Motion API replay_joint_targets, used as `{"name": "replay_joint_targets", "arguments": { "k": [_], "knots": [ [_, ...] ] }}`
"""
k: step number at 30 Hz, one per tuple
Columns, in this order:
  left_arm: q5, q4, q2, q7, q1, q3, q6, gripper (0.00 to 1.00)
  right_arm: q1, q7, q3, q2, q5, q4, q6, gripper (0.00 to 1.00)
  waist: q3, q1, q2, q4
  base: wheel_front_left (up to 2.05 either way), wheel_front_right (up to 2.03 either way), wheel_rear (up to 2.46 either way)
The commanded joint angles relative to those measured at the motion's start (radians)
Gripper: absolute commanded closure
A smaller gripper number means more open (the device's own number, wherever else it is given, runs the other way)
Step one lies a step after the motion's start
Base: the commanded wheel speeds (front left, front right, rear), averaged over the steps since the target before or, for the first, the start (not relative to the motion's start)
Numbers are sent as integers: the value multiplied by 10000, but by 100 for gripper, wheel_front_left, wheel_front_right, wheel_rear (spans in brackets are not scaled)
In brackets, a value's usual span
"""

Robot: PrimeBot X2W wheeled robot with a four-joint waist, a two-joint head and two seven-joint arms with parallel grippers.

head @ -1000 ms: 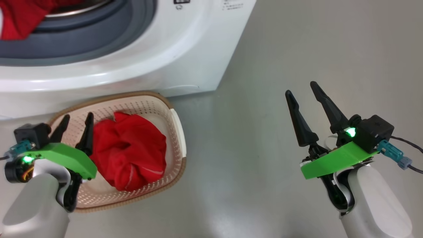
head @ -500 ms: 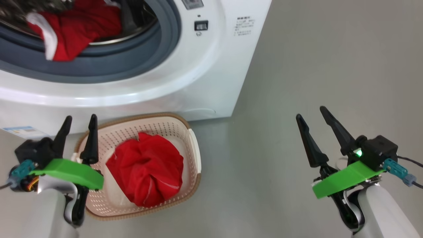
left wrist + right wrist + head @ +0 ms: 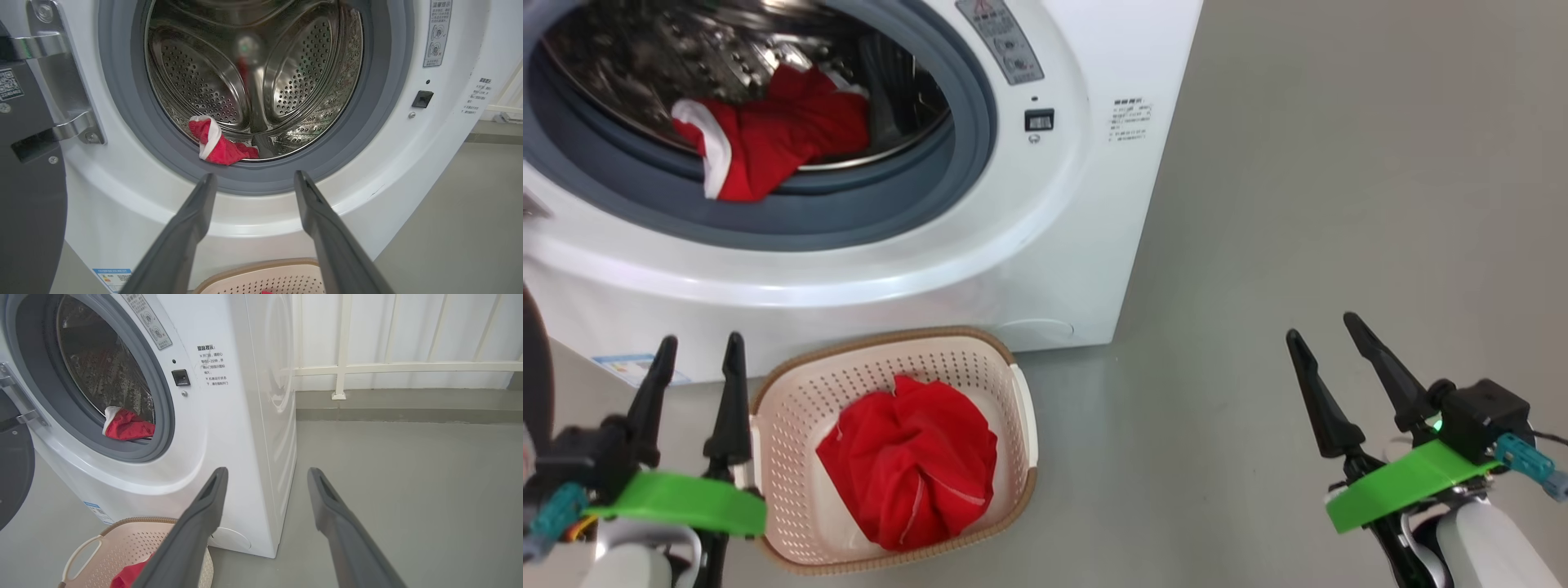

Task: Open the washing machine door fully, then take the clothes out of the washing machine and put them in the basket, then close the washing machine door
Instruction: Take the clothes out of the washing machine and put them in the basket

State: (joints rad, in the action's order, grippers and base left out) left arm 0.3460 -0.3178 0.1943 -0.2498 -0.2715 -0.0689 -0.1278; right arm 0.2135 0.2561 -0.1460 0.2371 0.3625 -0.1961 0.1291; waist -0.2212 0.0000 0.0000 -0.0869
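The white washing machine [image 3: 1045,245] stands with its drum exposed. Its dark door [image 3: 28,204] is swung out to the left on its metal hinge. One red garment with white trim [image 3: 776,147] lies at the drum's front lip, also seen as red cloth [image 3: 220,147] in the left wrist view. Another red garment [image 3: 911,469] lies bunched in the cream basket [image 3: 882,336] on the floor before the machine. My left gripper [image 3: 702,337] is open and empty, just left of the basket. My right gripper [image 3: 1320,325] hangs open and empty over the floor, far right.
Grey floor [image 3: 1298,163] stretches to the right of the machine. A white railing [image 3: 388,367] and a low kerb run along the back. A blue label sticker [image 3: 629,367] sits low on the machine's front.
The head camera has tilted up, so more of the drum shows. My left gripper has gone from over the basket's left side to beside its rim. Both grippers stay open.
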Motion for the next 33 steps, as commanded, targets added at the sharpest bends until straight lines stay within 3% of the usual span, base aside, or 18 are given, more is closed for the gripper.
{"name": "replay_joint_targets", "arguments": {
  "k": [1,19,33],
  "knots": [
    [-109,374,244,-120,104,417,-29,0,-197,57,-111,155,52,260,16,0,202,0,0,57,0,0,0],
    [-751,1945,-482,-120,2785,1663,-29,0,-1259,57,83,510,246,372,16,0,1306,0,0,234,0,0,0],
    [-948,2316,-719,-120,3199,1928,-29,0,-1429,57,141,550,227,443,16,0,1340,0,0,256,0,0,0]
  ]
}}
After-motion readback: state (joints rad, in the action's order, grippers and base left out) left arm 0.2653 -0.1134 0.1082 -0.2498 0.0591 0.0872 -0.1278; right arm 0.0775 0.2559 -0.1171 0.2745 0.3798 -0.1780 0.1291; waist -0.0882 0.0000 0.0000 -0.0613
